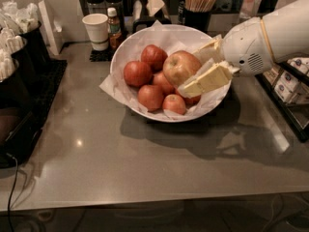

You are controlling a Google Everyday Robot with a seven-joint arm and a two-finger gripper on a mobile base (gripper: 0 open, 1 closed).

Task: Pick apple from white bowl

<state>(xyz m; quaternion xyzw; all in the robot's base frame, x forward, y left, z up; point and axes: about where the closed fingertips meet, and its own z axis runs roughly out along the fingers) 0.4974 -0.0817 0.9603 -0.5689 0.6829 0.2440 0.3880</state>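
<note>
The white bowl [124, 50], lined with crinkled white paper, stands at the back middle of the grey counter. It holds several small dark red apples [137, 73]. The large yellow-red apple [179, 65] sits above them on the bowl's right side. My gripper [194, 69] reaches in from the right on a white arm and is shut on this apple. One cream finger [207, 80] lies across the apple's front right and the other shows behind it. The apple looks raised slightly above the red apples.
A white paper cup [95, 30] and a small sauce bottle [114, 27] stand behind the bowl to the left. A dark cup of wooden sticks [199, 6] is behind it. A black rack [21, 86] lines the left edge and a tray of packets [289, 83] the right.
</note>
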